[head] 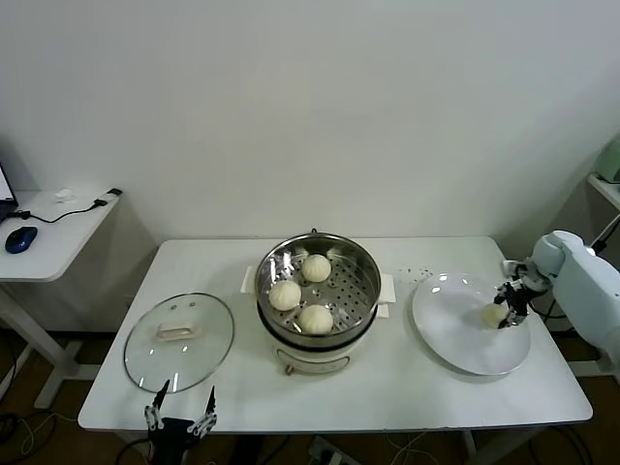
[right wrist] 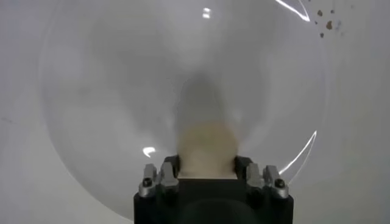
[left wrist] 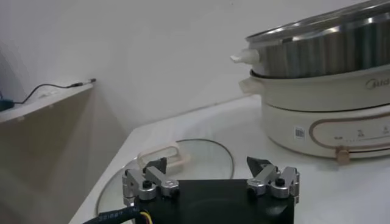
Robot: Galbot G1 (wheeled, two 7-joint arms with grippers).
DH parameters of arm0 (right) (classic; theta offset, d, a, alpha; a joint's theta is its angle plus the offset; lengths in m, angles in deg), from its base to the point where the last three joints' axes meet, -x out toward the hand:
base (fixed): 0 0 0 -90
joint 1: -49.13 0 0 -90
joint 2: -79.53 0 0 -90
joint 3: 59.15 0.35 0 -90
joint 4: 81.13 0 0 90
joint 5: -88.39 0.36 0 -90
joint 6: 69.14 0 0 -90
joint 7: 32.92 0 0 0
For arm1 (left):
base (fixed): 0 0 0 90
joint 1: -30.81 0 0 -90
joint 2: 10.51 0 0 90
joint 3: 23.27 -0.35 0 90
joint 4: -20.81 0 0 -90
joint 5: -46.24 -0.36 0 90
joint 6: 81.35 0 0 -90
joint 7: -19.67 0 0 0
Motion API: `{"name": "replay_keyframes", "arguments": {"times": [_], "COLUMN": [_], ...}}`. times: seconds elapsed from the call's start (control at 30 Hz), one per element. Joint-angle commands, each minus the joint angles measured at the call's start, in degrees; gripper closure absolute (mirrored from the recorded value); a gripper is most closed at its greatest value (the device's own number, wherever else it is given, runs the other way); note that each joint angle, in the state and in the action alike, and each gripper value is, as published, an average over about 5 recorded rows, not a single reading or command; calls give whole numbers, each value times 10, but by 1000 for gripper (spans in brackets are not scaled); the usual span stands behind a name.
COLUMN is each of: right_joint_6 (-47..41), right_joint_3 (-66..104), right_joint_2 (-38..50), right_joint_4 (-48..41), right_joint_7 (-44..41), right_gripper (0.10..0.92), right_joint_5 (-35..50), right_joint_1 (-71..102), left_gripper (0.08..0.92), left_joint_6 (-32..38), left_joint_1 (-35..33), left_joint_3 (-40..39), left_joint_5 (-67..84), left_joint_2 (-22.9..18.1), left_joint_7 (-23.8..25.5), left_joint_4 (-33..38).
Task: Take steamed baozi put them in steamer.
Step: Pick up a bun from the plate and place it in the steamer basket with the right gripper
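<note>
Claw-wise, going from my left: my left claw [head: 180,418] hangs idle at the near edge of the worktop [head: 116,402], fingers spread wide and holding nothing, just in front of the glass lid [head: 179,341], which lies flat.

At the middle stands the steamer [head: 363,254], its lid off. Three steamed baozi [head: 285,294] already sit on the perforated tray, one toward the back and two nearer me.

On the right, the white plate [head: 455,339] carries the fourth bun [head: 495,314], near its right side. My right claw [head: 506,312] is down on it, and in the right wrist view the bun [right wrist: 206,149] fills the space between the two fingers [right wrist: 159,178], which are still closing in on it. I read that as still closing on the bun, and it has not left the plate.

What matters next, as I judge it: the steamer lies to the left of this claw, well apart across the plate, and the open spot on the tray is on the right side, the side nearest this arm. So I would lift straight up to clear the steamer rim before carrying leftward.
</note>
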Motion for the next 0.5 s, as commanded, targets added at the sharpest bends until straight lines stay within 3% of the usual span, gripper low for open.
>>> {"name": "replay_keyframes", "arguments": {"times": [0.03, 0.23, 0.5], "right_joint_6": [1, -21, -111], "right_joint_3": [6, -62, -374], "right_joint_2": [-6, 17, 32], "right_joint_4": [-12, 24, 133], "right_joint_7": [-5, -8, 5], "right_gripper": [456, 470, 469], "right_joint_5": [0, 85, 385], "right_joint_1": [-5, -45, -272], "left_gripper": [177, 177, 177], "left_joint_6": [1, 2, 4], "left_joint_1": [-2, -6, -3], "left_joint_3": [0, 1, -10], "left_joint_5": [0, 1, 4], "left_joint_2": [0, 0, -1], "left_joint_7": [0, 0, 1], "left_joint_4": [1, 3, 5]}}
